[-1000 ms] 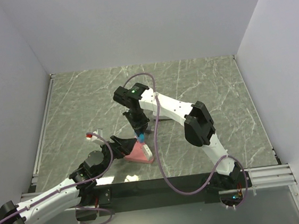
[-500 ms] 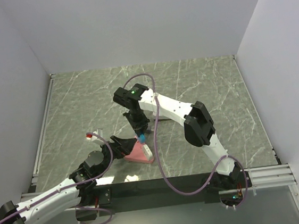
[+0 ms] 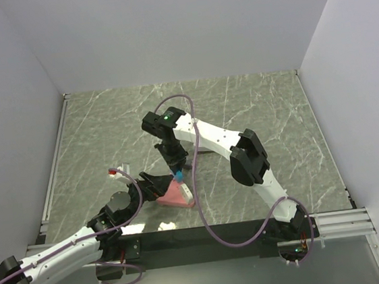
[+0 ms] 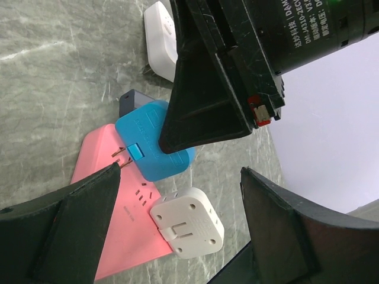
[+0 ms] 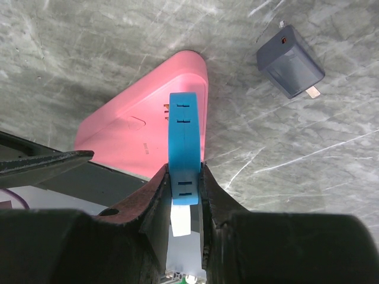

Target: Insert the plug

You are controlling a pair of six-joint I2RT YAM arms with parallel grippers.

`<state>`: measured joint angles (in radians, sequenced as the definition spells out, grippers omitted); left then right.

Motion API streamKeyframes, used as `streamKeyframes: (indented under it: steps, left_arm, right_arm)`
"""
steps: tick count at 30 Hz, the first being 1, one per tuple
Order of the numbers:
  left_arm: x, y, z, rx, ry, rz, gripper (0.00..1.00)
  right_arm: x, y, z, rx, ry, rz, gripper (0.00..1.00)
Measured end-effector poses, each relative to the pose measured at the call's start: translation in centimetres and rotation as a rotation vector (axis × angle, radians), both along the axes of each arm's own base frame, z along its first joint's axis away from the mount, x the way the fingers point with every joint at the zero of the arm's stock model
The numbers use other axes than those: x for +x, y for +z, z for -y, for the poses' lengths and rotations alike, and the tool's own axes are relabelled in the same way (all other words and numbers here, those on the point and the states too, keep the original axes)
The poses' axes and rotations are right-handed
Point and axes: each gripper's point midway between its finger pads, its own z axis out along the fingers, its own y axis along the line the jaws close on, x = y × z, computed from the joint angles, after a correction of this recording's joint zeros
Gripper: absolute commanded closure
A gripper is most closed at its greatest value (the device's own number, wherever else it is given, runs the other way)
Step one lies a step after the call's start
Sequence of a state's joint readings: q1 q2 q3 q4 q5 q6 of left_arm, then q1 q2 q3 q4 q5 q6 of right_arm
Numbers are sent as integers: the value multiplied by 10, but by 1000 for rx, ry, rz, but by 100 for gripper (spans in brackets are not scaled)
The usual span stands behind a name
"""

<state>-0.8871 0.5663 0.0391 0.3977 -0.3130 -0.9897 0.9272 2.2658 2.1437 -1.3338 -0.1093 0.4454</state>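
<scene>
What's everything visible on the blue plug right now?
The blue plug is a flat, rounded-corner slab, plastic-looking, with slots moulded into its narrow edge. The right gripper is shut on its broad faces, fingers on either side. Two brass-coloured prongs flank a lighter blue tab and point at the pink power strip. They are exposed, tips at its face, so the plug isn't seated.

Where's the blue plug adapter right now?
In the right wrist view, the blue plug adapter is pinched in the right gripper, over a corner of the pink triangular power strip, with the dark grey charger lying apart on the table.
</scene>
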Motion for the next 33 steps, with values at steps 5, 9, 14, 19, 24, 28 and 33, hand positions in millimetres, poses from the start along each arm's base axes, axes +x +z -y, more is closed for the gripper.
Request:
streamKeyframes:
  steps: [5, 9, 14, 19, 24, 28, 33]
  left_arm:
    - [0, 0, 0, -1, 0, 1, 12]
    - [0, 0, 0, -1, 0, 1, 13]
    - [1, -11, 1, 25, 4, -29, 17]
    - [2, -38, 0, 74, 33, -114, 19]
    - [2, -39, 0, 53, 78, -130, 18]
    - [-3, -37, -1, 21, 121, -146, 16]
    - [-11, -38, -7, -32, 195, -177, 16]
  right_arm:
    - [0, 0, -6, 8, 5, -6, 100]
    - [-2, 1, -10, 14, 11, -4, 100]
    - [-4, 1, -12, 17, 16, -4, 100]
    - [-4, 1, -12, 19, 17, -3, 100]
    - [-4, 1, -12, 21, 29, -2, 100]
    - [-4, 0, -12, 20, 46, -2, 100]
    - [-4, -1, -11, 22, 62, -2, 100]
